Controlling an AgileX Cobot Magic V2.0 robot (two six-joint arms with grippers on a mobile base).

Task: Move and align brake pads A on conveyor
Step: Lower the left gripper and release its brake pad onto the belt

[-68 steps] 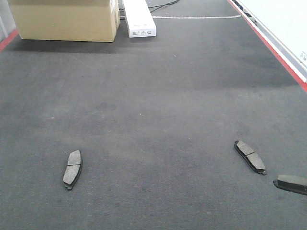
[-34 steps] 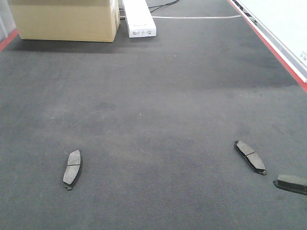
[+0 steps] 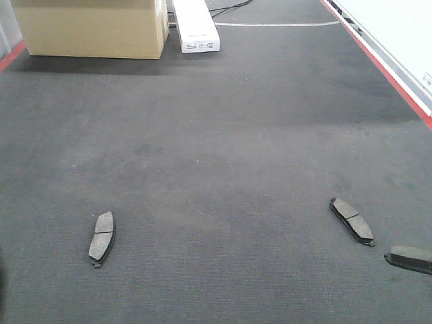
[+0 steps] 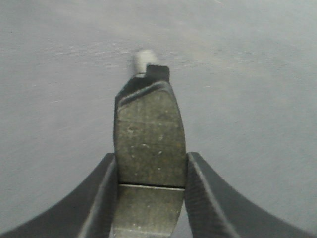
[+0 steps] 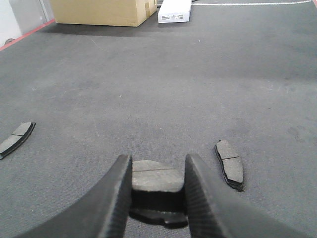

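Left wrist view, left fingers (image 4: 101,198) clamped on a brake pad (image 4: 148,144), right fingers (image 5: 116,193) flanking another pad (image 5: 156,178), grip unclear.

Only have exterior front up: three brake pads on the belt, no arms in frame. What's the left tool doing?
Observer: The left tool is shut on a left-held brake pad that your view doesn't show, pinched across its width right by the cross groove.
Operator: Pad down on the belt?
Observer: It looks lifted. The conveyor behind it is out of focus, and nothing touches the pad's free end.
Operator: And the right tool?
Observer: The right tool has a right-held brake pad between its fingers. Both fingers appear to touch the pad's sides, high over the belt.
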